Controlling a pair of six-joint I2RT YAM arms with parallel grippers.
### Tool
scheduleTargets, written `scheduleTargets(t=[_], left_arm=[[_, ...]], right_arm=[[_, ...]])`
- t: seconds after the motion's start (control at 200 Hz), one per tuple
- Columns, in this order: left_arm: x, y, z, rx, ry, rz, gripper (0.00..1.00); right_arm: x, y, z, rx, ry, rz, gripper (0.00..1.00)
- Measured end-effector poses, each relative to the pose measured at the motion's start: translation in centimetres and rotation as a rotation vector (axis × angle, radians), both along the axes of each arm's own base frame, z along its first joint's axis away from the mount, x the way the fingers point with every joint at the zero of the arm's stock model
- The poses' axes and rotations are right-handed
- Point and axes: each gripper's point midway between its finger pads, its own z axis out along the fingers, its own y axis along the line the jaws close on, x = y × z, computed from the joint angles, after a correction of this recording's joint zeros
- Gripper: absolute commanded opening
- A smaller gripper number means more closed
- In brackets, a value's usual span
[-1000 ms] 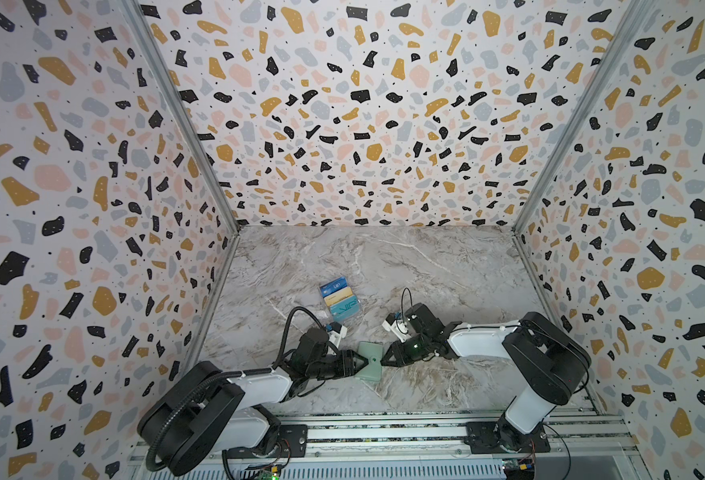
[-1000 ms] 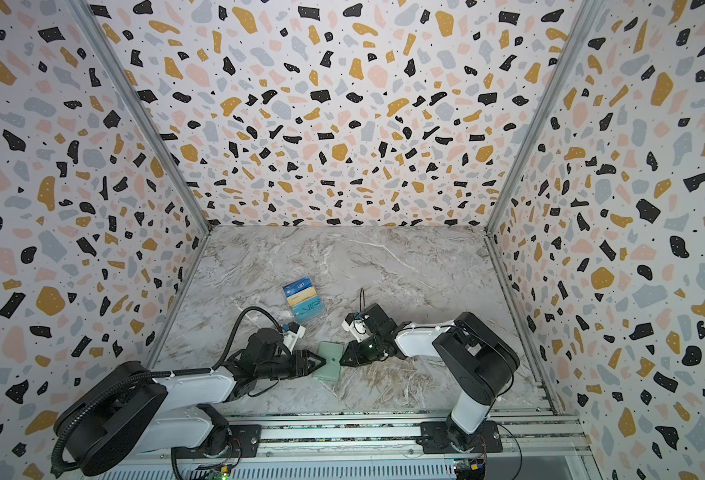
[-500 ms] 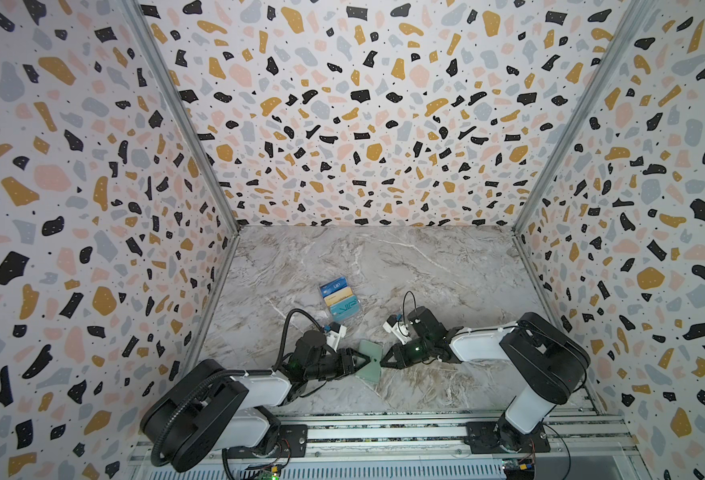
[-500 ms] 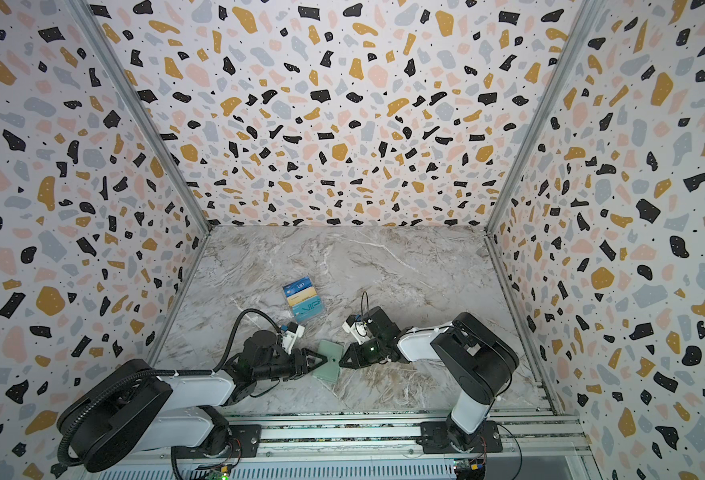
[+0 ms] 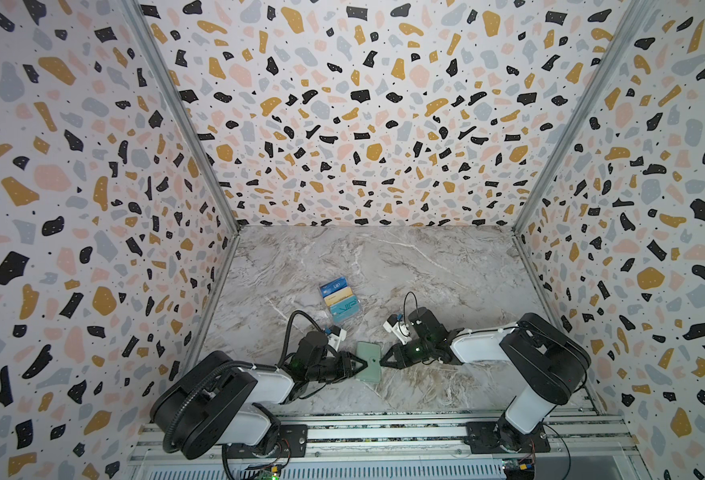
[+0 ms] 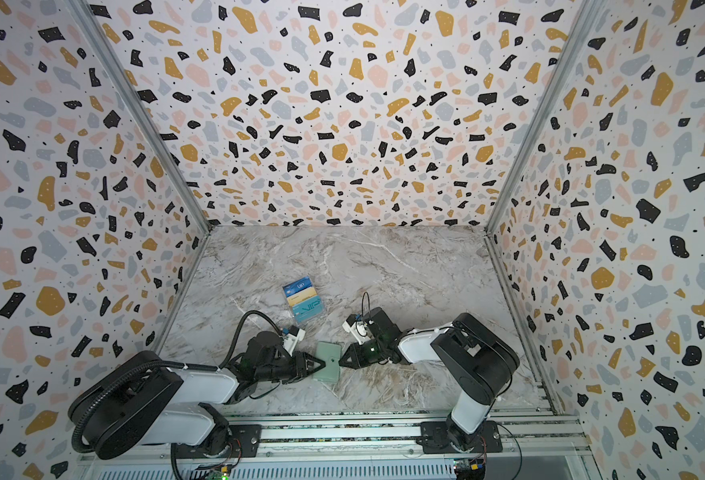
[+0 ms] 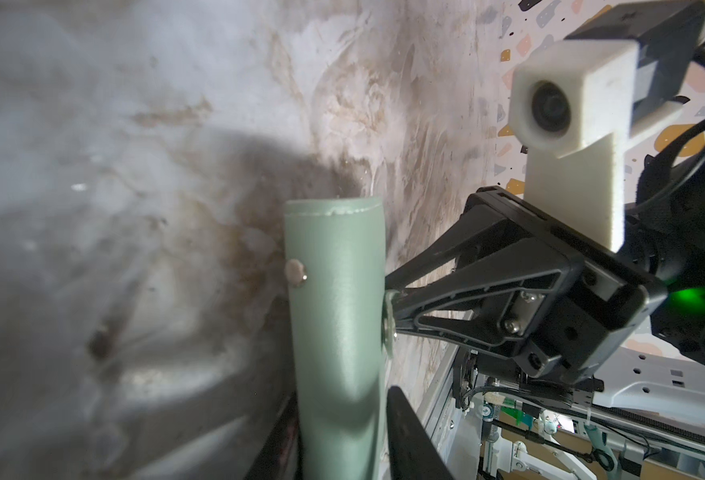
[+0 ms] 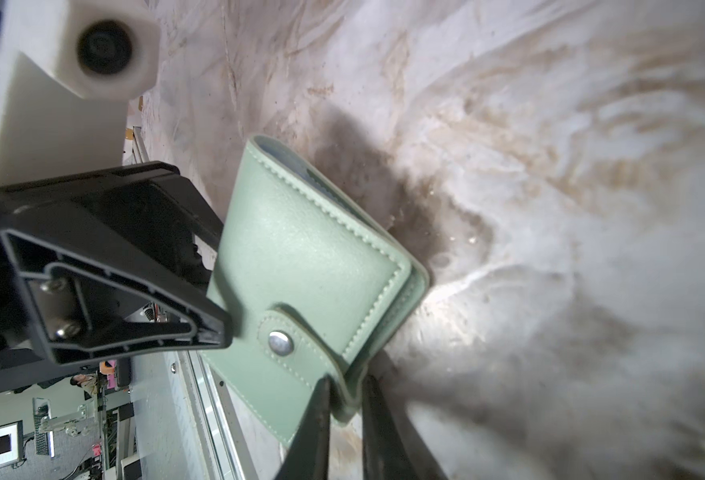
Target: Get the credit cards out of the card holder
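So, the small mint-green faux-leather folding wallet (image 8: pixel 301 257) is tilted up close to the front edge of the grey marble table (image 5: pixel 425 270), about midway along it, with an arm on each side. The right gripper (image 8: pixel 346 388) is pinching the opening edge just beside the metal snap tab (image 8: pixel 284 338), which is buttoned shut. Going by the left wrist view, the left gripper (image 7: pixel 342 395) is still closing its jaws around both faces at the spine side. My read: it's light and soft, and the covers will flex and twist, so bite in on the stitched border rather than the very lip. One side should hold firm while the other peels the tab. Whatever's inside is hidden. A dark blue, a tan-gold and a teal "VIP" plastic card (image 5: pixel 339 298) sit stepped nearer the table's middle, well apart. Those cards look stiff, thin and slick, best nipped by an exposed short edge.
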Motion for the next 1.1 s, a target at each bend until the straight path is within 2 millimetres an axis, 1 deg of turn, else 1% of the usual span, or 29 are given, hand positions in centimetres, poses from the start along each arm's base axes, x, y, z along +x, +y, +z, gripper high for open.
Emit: scheduleTargets(t=[0.1,0.19,0.26,0.34,0.44,0.485,0.531,0.581,0.631,0.746,0.871,1.101], left_arm=[[0.2,-0.2,0.0,0.002,-0.004,-0.004,0.19],[0.8,-0.7,0.8,-0.012,-0.028,-0.007,0.13],[1.4,-0.9,1.3,-0.009,-0.056,-0.003,0.09],[2.2,-0.9,1.9,0.007,-0.088,0.013,0.05],[3.4,-0.8,2.9,0.039,-0.144,0.033,0.04],[4.0,-0.7,3.5,0.06,-0.176,0.042,0.04],[4.6,-0.6,4.0,0.084,-0.205,0.05,0.01],[5.3,-0.5,4.6,0.112,-0.236,0.062,0.0],[6.0,-0.3,5.3,0.132,-0.273,0.074,0.0],[7.1,0.1,6.6,0.17,-0.347,0.102,0.0],[7.5,0.8,7.0,0.211,-0.391,0.121,0.0],[7.9,1.9,7.9,0.256,-0.458,0.146,0.0]], right_arm=[[0.1,-0.1,0.1,-0.003,-0.005,-0.005,0.2],[0.4,-0.3,0.1,-0.025,-0.014,-0.012,0.23],[1.0,-0.3,0.7,-0.045,-0.036,-0.017,0.28],[2.2,0.0,2.2,-0.062,-0.083,-0.021,0.34],[4.5,0.9,5.3,-0.057,-0.169,-0.028,0.43],[5.4,1.3,6.7,-0.051,-0.207,-0.031,0.5],[6.3,1.6,7.9,-0.045,-0.241,-0.034,0.52],[7.0,1.7,9.0,-0.036,-0.266,-0.04,0.53],[7.6,1.6,9.7,-0.032,-0.276,-0.049,0.54],[8.5,1.1,10.2,-0.037,-0.276,-0.07,0.54],[9.0,0.9,10.6,-0.037,-0.272,-0.088,0.53],[9.0,1.6,11.3,-0.001,-0.256,-0.102,0.49]])
